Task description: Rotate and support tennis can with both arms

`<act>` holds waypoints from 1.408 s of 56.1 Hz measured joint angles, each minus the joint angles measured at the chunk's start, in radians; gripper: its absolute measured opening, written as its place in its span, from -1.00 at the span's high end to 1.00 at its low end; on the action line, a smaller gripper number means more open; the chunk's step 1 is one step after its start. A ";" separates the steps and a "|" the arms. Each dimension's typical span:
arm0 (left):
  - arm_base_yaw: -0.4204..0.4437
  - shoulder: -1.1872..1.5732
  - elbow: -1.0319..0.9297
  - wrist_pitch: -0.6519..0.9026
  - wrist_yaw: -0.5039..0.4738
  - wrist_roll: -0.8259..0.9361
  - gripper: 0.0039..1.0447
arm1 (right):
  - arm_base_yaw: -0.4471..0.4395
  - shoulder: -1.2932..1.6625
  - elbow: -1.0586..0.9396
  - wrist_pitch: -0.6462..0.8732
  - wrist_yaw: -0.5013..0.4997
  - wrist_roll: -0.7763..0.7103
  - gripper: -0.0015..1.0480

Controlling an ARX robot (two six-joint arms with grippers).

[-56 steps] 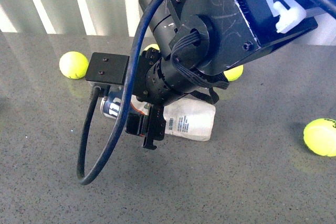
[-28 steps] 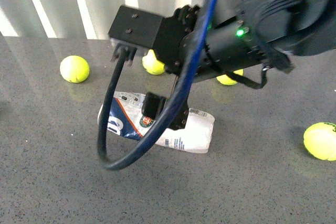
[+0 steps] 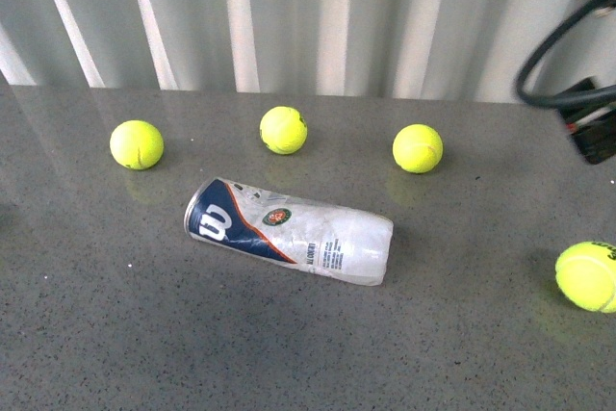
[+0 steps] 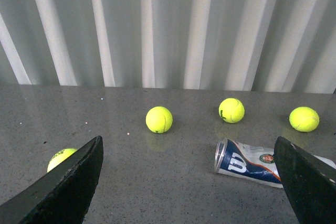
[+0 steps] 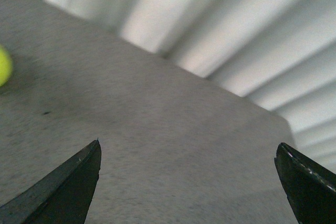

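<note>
The tennis can (image 3: pixel 289 230) lies on its side on the grey table, its navy Wilson end toward the left and its clear end toward the right. Nothing touches it. In the left wrist view the tennis can (image 4: pixel 249 160) shows low down, partly behind one black finger. My left gripper (image 4: pixel 189 182) is open, with nothing held between its fingers. My right gripper (image 5: pixel 189 182) is open too, over bare grey table with no can in sight. Of the arms, only a black part and cable (image 3: pixel 587 117) show at the front view's right edge.
Three yellow-green tennis balls (image 3: pixel 136 144), (image 3: pixel 283 130), (image 3: pixel 418 148) sit in a row behind the can, and a fourth (image 3: pixel 587 276) is at the right edge. A white ribbed wall (image 3: pixel 318 16) closes the far side of the table (image 3: pixel 144 334).
The black arm that hung over the can has lifted and swung away to the right, out of the front view. The can now lies fully uncovered, turned slightly.
</note>
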State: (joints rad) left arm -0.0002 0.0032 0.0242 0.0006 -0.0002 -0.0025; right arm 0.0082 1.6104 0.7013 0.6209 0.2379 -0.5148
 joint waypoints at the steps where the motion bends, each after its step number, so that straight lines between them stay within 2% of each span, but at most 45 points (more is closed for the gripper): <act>1: 0.000 0.000 0.000 0.000 0.000 0.000 -0.87 | -0.008 -0.016 -0.011 0.009 0.007 0.010 -0.86; 6: 0.000 0.000 0.000 0.000 0.000 0.000 -0.87 | -0.076 -0.169 -0.105 0.071 0.050 0.058 -0.86; 13: 0.000 0.000 0.000 0.000 0.000 0.000 -0.87 | -0.152 -0.364 -0.222 0.097 0.057 0.099 -0.86; 14: 0.000 0.000 0.000 0.000 0.000 0.000 -0.87 | -0.166 -0.397 -0.242 0.095 0.053 0.108 -0.86; 16: 0.000 0.000 0.000 0.000 0.000 0.000 -0.87 | -0.202 -0.451 -0.273 0.078 -0.030 0.143 -0.81; 19: 0.000 0.000 0.000 0.000 0.000 0.000 -0.87 | -0.282 -0.578 -0.350 0.028 -0.305 0.290 -0.58; 22: 0.000 0.000 0.000 0.000 0.000 0.000 -0.87 | -0.288 -0.685 -0.426 0.016 -0.471 0.407 -0.31; 28: 0.000 0.000 0.000 0.000 -0.001 0.000 -0.87 | -0.228 -0.785 -0.504 0.000 -0.449 0.478 0.20; 33: 0.000 0.000 0.000 0.000 -0.001 0.000 -0.87 | -0.201 -0.829 -0.538 -0.015 -0.420 0.491 0.47; 39: 0.000 0.000 0.000 0.000 0.000 0.000 -0.87 | -0.159 -0.908 -0.583 -0.048 -0.379 0.498 0.94; 47: 0.000 0.000 0.000 0.000 -0.001 0.000 -0.87 | -0.114 -1.006 -0.624 -0.104 -0.342 0.501 0.93; 53: 0.000 0.000 0.000 0.000 0.000 0.000 -0.87 | -0.037 -1.065 -0.642 -0.144 -0.240 0.504 0.93; 58: 0.000 0.000 0.000 0.000 0.000 0.000 -0.87 | -0.013 -1.104 -0.653 -0.172 -0.243 0.504 0.93; 79: 0.000 0.000 0.000 0.000 0.000 0.000 -0.87 | -0.012 -1.244 -0.697 -0.254 -0.238 0.504 0.93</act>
State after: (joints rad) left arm -0.0002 0.0032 0.0242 0.0006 -0.0006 -0.0025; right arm -0.0036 0.3660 0.0040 0.3664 -0.0006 -0.0105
